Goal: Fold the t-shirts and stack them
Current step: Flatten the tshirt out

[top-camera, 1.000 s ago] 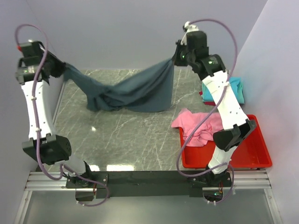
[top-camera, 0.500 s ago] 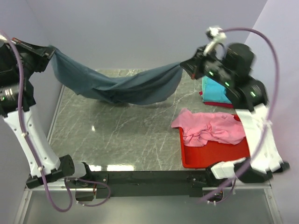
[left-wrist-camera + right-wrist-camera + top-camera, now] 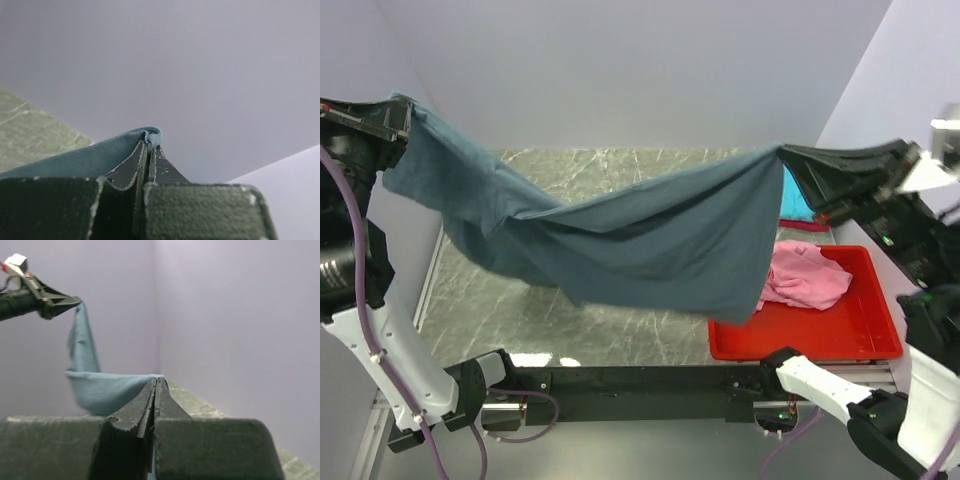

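The limp, light slate t-shirt (image 3: 650, 240) is best held at its edges, where the left gripper (image 3: 402, 112) and the right gripper (image 3: 788, 158) are clamped

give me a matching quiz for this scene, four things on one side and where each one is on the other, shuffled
Things
1. slate t-shirt
2. pink t-shirt
3. turquoise t-shirt
4. red bin

Places
A. at the near right corner of the table
B. crumpled inside the bin
C. stretched in the air between the left fingers and the right fingers
D. beyond the bin's far side, partly hidden

Pairs: 1-C, 2-B, 3-D, 4-A
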Robot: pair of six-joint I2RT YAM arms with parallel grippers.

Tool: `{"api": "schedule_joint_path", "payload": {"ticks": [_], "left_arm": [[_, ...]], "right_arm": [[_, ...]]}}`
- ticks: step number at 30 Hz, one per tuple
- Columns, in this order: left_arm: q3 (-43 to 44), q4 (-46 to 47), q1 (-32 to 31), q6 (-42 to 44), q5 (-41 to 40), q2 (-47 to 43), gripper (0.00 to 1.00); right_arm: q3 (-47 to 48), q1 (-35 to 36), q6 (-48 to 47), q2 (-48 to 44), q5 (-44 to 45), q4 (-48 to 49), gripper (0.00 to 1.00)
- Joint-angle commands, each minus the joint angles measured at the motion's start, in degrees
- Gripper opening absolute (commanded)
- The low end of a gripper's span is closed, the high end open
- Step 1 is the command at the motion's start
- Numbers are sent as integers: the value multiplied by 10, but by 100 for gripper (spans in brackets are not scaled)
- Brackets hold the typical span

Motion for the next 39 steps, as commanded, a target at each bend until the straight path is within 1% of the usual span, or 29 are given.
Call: {"api": "schedule_joint_path", "payload": {"ticks": [1,5,6,8,10,11,13,14,15,16,17,18,19,20,22,23,25,28,29,32,34,35,36,37,38,39], "left_arm": [[-53,11,4,13,-20,29,0],[-135,72,3,3,19,61,0],[-162,103,2,2,28,69,1],[-173,126,2,-5,59,104,1],[-151,143,1,-2,79,137,1],[-108,141,-1,-1,91,177,0],[-46,132,-1,-3,115,224,0],[-12,131,-1,-8,123,267,1],[55,134,-1,-14,145,285,0],[87,153,-1,-32,155,301,1],[109,170,-1,-46,166,322,1],[119,199,2,-62,190,324,1],[111,231,6,-102,205,322,1],[81,302,6,-137,220,311,1],[61,343,11,-158,227,302,1],[58,357,11,-162,231,298,1],[57,347,13,-144,226,294,1],[35,331,14,-114,224,273,1],[18,324,15,-105,225,261,1],[-17,278,15,-72,214,230,1],[-40,245,15,-50,197,208,1],[-59,233,15,-42,176,183,1],[-63,220,14,-24,165,170,1],[-65,188,15,-14,153,157,1],[-68,175,14,-7,132,133,1],[-69,164,15,-1,128,120,0]], "right_arm": [[-26,0,-22,71,51,20,0],[-44,-8,-33,126,89,43,0],[-55,-12,-33,137,92,50,0],[-73,-28,-26,171,90,78,0],[-81,-45,-20,207,87,109,0],[-75,-50,-9,220,81,117,0],[-56,-62,7,266,72,135,0],[-26,-73,24,282,68,137,0],[-8,-79,31,298,60,141,0],[11,-81,44,324,57,146,0],[48,-86,48,337,56,149,0],[70,-89,51,347,54,150,0],[90,-91,54,364,54,150,0],[127,-95,56,377,52,150,0],[158,-100,60,384,48,148,0],[173,-101,61,384,44,149,0],[170,-103,56,371,35,152,0],[136,-103,46,338,28,148,0],[110,-104,44,327,24,145,0],[56,-104,33,280,7,128,0],[30,-104,24,239,5,108,0],[8,-104,20,224,2,101,0],[-3,-104,18,196,1,93,0],[-11,-103,14,181,0,73,0],[-20,-103,12,167,-1,63,0],[-20,-103,10,142,-2,50,0]]}}
